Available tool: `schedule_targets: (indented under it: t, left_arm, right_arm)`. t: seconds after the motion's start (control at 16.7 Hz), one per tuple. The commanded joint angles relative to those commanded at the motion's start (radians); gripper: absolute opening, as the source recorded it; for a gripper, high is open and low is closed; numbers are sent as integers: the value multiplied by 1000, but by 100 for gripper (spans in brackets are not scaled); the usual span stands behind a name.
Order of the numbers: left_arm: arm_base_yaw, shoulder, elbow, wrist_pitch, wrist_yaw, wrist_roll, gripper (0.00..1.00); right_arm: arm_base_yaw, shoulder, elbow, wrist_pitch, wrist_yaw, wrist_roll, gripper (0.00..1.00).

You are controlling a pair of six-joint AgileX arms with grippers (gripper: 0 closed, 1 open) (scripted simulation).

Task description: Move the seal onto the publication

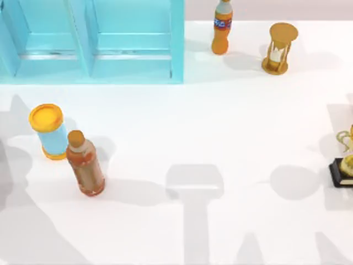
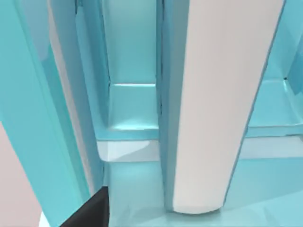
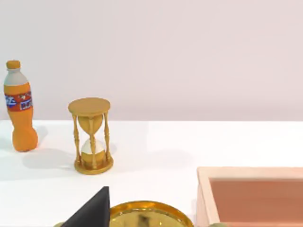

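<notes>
Top view: blue cabinet (image 1: pixel 94 41) upper left, soda bottle (image 1: pixel 222 27) and hourglass (image 1: pixel 278 49) upper right, yellow-lidded can (image 1: pixel 48 132) near brown bottle (image 1: pixel 85 163) at left, gold trophy (image 1: pixel 345 160) at right edge. Right wrist view adds pink box (image 3: pixel 251 196) near trophy. Left wrist view adds cabinet interior, close. My left gripper (image 2: pixel 90 213), right gripper (image 3: pixel 92 211): dark wedges, grip state cannot tell. Seal, publication: place cannot tell.

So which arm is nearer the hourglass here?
Right, most likely. Its wrist view faces the hourglass just past the gold trophy; the left wrist view sits close against the blue cabinet, at the top view's left.
</notes>
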Motion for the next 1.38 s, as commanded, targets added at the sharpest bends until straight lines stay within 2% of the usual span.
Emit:
schedule_targets:
  t: [0.24,0.66,0.96,1.26,1.38]
  left_arm:
    - [-11,2,10,-5,-10,-5,100]
    - [-104,172,238,-32,-91,-51,100]
    - [-106,321,369,-20,-90,-53,100]
    - [-105,337,378,-16,-89,-52,100]
    - [-105,337,378,-16,-89,-52,85]
  right_arm:
    - [0,0,0,0,0,0,100]
    - [0,0,0,0,0,0,100]
    - [0,0,0,0,0,0,100]
    - [0,0,0,0,0,0,100]
    - [0,0,0,0,0,0,100]
